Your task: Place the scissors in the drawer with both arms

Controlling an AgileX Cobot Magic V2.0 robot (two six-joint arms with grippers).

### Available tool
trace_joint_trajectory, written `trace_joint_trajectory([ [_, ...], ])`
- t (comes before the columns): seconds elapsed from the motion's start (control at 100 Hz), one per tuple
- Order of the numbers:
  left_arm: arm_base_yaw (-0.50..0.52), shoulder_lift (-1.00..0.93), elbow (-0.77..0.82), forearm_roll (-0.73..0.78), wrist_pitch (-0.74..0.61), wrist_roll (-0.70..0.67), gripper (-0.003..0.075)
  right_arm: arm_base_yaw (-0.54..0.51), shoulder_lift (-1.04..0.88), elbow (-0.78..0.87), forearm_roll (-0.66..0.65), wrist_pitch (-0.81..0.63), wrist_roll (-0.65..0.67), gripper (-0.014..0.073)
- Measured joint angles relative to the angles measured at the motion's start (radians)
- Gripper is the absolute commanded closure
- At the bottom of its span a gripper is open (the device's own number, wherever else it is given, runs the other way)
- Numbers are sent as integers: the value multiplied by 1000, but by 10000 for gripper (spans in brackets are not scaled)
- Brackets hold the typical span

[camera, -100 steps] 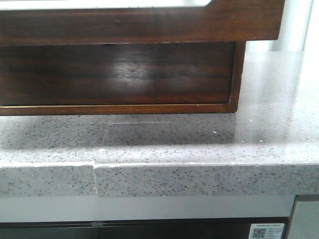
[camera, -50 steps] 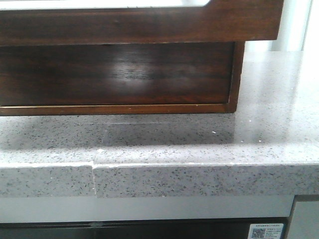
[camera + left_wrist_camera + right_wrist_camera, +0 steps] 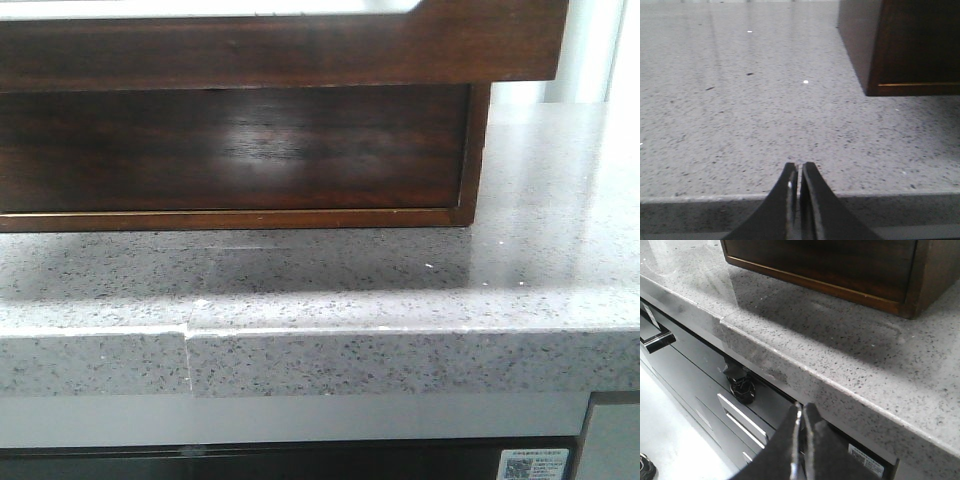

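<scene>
The drawer [image 3: 300, 50] is a wide glossy dark brown front across the top of the front view, with a white inner edge above it. It juts out toward me over the wooden cabinet [image 3: 240, 150] it belongs to. The scissors are out of view in every frame. My left gripper [image 3: 799, 167] is shut with nothing in it and hovers at the countertop's front edge, to the left of the cabinet corner [image 3: 905, 50]. My right gripper [image 3: 802, 408] is shut and empty, below and in front of the counter edge. Neither gripper shows in the front view.
The cabinet stands on a grey speckled stone countertop [image 3: 540, 250] with a seam [image 3: 188, 350] in its front edge. Below the counter are grey cupboard fronts with chrome handles [image 3: 742, 416], a black knob [image 3: 743, 389] and a label sticker [image 3: 536, 465].
</scene>
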Motion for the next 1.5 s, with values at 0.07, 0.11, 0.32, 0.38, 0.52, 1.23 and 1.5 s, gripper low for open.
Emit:
trace_joint_trajectory([
  [0.07,-16,0,0,0,0,4,742,0,0,0,0,0,0,641],
  [0.11,-20,0,0,0,0,4,742,0,0,0,0,0,0,641],
  [0.32,-20,0,0,0,0,5,742,0,0,0,0,0,2,641],
  [0.38,-20,0,0,0,0,7,742,0,0,0,0,0,2,641],
  [0.52,-20,0,0,0,0,7,742,0,0,0,0,0,2,641],
  [1.23,-20,0,0,0,0,7,742,-52,0,0,-249,-93,0,641],
  [1.5,-20,0,0,-2,0,7,742,-258,-48,0,-346,-182,112,641],
])
